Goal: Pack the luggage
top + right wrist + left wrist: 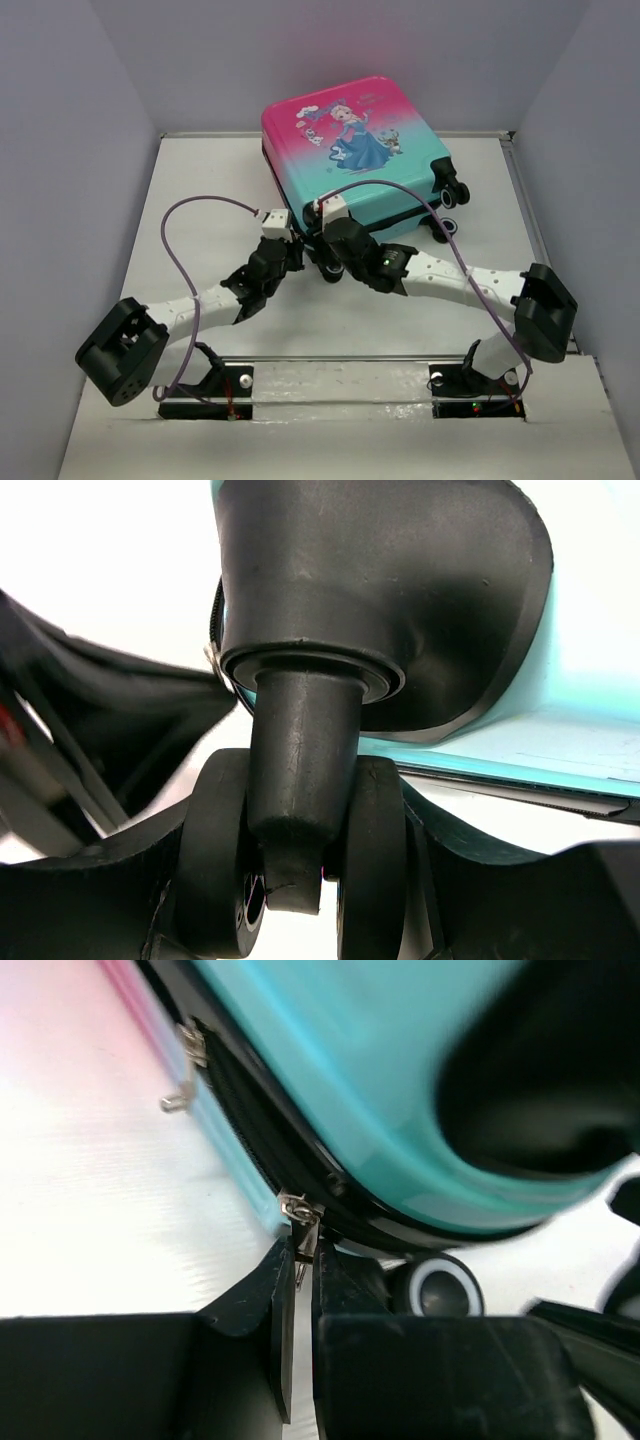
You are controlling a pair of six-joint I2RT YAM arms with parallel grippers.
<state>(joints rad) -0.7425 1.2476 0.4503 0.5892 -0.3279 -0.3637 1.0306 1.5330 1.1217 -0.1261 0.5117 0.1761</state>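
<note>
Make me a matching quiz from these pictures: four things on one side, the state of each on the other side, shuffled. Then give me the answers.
Things
1. left hand
2. right hand
3. luggage
4. upper zipper pull

States
A. lying flat, princess print facing up
B. hanging free, nothing gripping it
C. pinched on the lower zipper pull
D. clamped on the caster wheel

Pairs: 1-C, 2-D, 3-A, 4-B

Luggage (355, 150) on table (200, 180), far centre
</note>
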